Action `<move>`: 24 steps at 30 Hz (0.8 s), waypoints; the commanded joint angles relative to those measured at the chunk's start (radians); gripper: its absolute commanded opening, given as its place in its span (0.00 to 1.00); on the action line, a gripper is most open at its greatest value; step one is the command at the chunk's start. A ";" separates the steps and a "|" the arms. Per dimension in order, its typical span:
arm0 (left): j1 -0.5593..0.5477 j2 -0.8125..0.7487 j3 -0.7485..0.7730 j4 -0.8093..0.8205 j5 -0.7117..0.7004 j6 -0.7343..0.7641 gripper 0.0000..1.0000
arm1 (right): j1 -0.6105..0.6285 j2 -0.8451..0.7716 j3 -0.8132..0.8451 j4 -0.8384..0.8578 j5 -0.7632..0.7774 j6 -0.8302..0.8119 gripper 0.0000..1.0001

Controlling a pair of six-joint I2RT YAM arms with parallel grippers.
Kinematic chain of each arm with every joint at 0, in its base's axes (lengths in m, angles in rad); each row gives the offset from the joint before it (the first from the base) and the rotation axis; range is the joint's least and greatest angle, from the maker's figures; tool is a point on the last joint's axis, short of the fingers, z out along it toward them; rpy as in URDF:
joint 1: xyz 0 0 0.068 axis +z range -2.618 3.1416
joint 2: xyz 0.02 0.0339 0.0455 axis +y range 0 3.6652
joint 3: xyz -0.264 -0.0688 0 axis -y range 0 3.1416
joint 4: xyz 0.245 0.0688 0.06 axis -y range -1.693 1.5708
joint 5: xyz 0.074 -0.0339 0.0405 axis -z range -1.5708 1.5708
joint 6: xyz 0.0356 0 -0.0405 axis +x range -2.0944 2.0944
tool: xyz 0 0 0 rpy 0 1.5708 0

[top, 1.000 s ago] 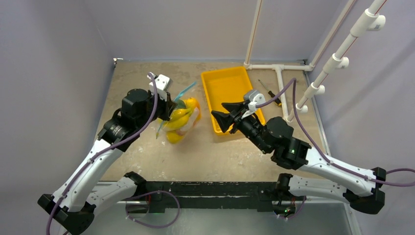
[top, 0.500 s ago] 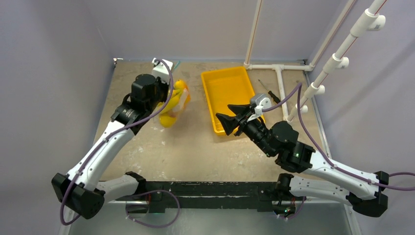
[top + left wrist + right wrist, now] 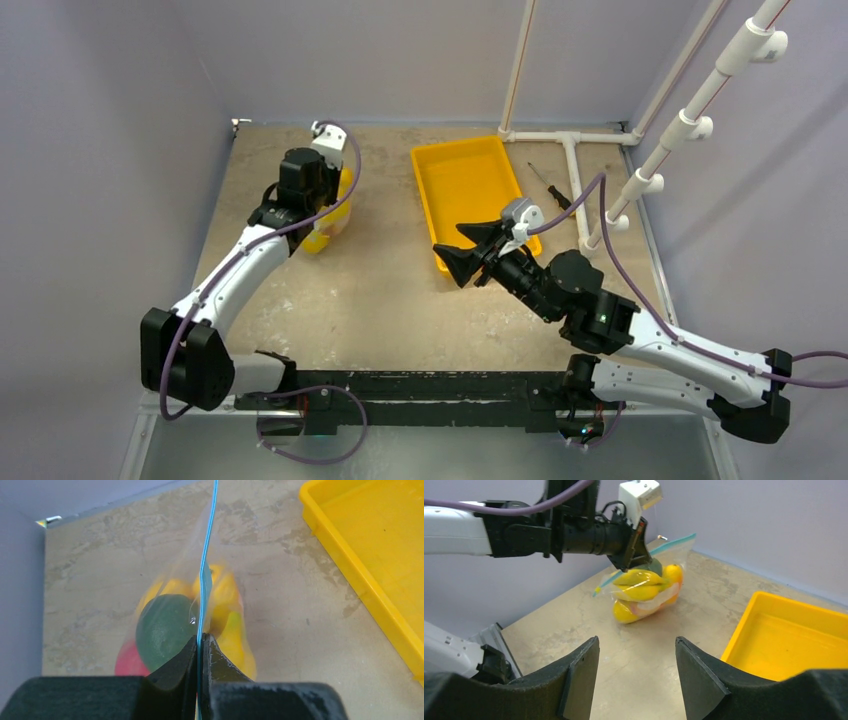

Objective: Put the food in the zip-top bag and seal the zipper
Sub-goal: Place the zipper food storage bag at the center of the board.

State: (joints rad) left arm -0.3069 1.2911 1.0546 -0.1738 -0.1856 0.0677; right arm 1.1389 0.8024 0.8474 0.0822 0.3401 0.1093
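Your left gripper (image 3: 322, 200) sits right over the bag (image 3: 322, 238); your right gripper (image 3: 449, 241) gapes over the tray's (image 3: 465, 175) near corner.

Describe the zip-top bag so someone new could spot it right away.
Start at the yellow tray at the far side of the table. Left of it, the left end effector pinches the zip-top bag by its teal zipper. It's the only clear, floppy thing, bulging with toy fruit.

No legible text or labels anywhere.

The tan table (image 3: 400, 300) bears 1 yellow tray (image 3: 465, 185), 1 thin tool (image 3: 548, 183), 1 zip-top bag (image 3: 320, 238).
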 commanded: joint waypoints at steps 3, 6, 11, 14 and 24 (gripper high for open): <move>-0.071 0.040 -0.051 0.132 0.039 -0.107 0.00 | 0.005 -0.019 -0.021 0.033 -0.062 0.048 0.61; -0.123 0.051 -0.097 0.146 0.013 -0.147 0.00 | 0.005 -0.016 -0.021 0.029 -0.064 0.067 0.62; -0.202 0.012 -0.185 0.203 0.008 -0.222 0.00 | 0.004 -0.024 -0.031 0.017 -0.044 0.099 0.65; -0.240 -0.015 -0.232 0.204 -0.008 -0.262 0.00 | 0.005 -0.034 -0.046 0.018 -0.034 0.123 0.67; -0.332 -0.090 -0.386 0.248 0.016 -0.413 0.27 | 0.004 -0.006 -0.067 0.026 0.015 0.225 0.81</move>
State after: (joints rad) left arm -0.6025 1.2369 0.6926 0.0086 -0.1783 -0.2539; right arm 1.1389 0.7795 0.7830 0.0826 0.3168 0.2699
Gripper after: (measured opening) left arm 0.194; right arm 0.777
